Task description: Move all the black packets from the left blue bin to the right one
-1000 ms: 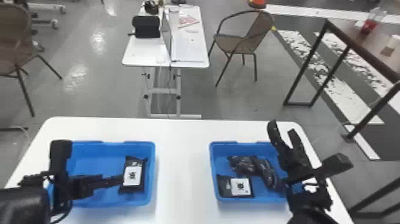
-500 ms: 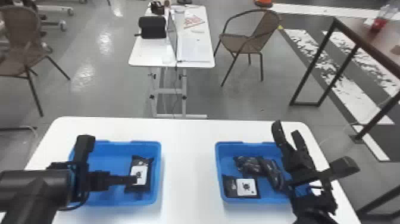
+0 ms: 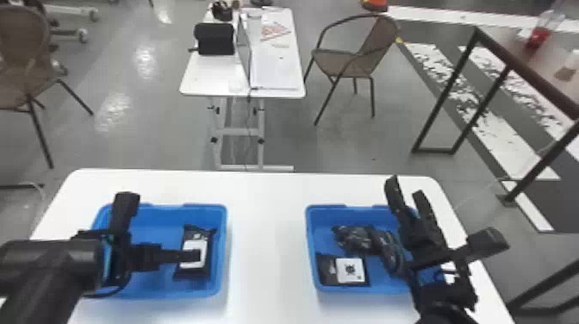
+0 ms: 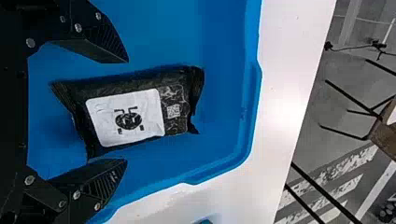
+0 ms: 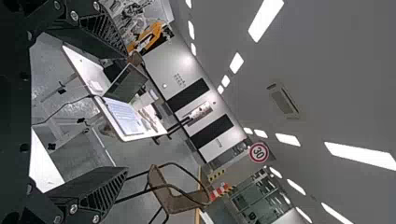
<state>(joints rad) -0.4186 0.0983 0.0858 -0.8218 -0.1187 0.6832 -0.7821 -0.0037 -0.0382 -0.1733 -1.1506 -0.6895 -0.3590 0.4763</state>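
The left gripper (image 3: 196,255) is over the black packet (image 3: 200,235) in the left blue bin (image 3: 224,245); a second ago its tip was only at the packet's near-side edge, and now it has shifted rightward across the white label. From the wrist, that gripper (image 4: 126,111) stands open, a finger on either side of the packet, which lies flat near the bin's right wall and is not gripped. Over at the right blue bin (image 3: 309,245), little has changed: the labelled packet (image 3: 326,269) lies in the same spot, beside two crumpled dark packets (image 3: 351,239). The right gripper (image 3: 406,187) is parked above that bin's right part, fingers apart and empty, pointing up and away, much as before. Both bins sit on the white desk (image 3: 265,224), well apart.
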